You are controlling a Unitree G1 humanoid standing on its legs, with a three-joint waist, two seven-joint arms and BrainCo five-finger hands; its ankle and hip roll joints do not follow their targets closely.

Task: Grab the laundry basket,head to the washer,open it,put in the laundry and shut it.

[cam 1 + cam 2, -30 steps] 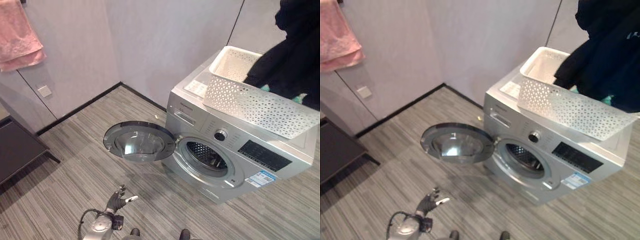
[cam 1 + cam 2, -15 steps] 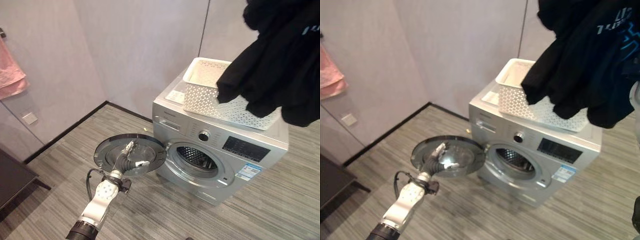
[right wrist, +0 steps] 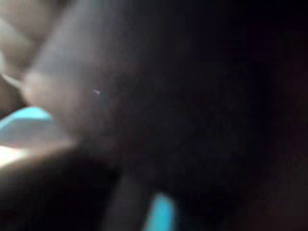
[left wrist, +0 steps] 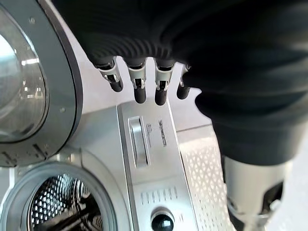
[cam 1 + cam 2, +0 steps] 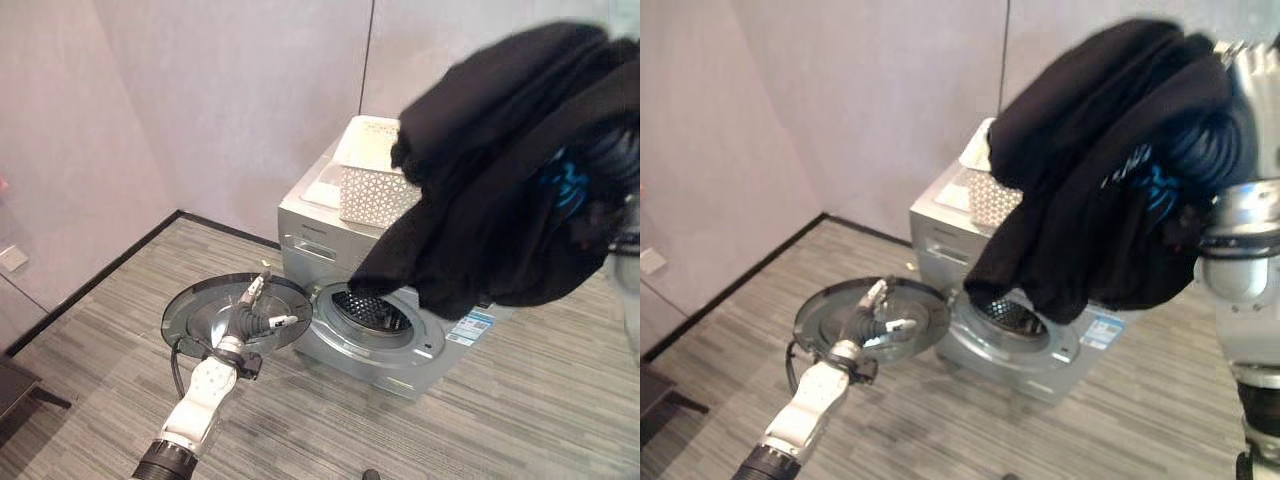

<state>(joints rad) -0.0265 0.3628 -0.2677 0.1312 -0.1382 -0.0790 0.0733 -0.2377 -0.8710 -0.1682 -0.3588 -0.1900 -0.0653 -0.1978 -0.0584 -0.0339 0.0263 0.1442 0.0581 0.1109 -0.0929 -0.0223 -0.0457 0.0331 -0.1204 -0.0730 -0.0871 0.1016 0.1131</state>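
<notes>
Below and a little to the left of your right hand [image 5: 1230, 150], fingers buried in the hanging black laundry [image 5: 1100, 190] so grip unreadable, sits the open washer drum [image 5: 372, 312]; left hand [image 5: 252, 318], relaxed, rests near the door [image 5: 195, 310].

Washer [image 5: 330, 262] sits against the back wall, its door [image 5: 215, 312] swung open flat to its left. Basket [image 5: 372, 170] is on top of it. Left hand [image 5: 255, 318] hovers over the door; laundry [image 5: 500, 190] hangs up front, right of the drum opening [image 5: 368, 312].
</notes>
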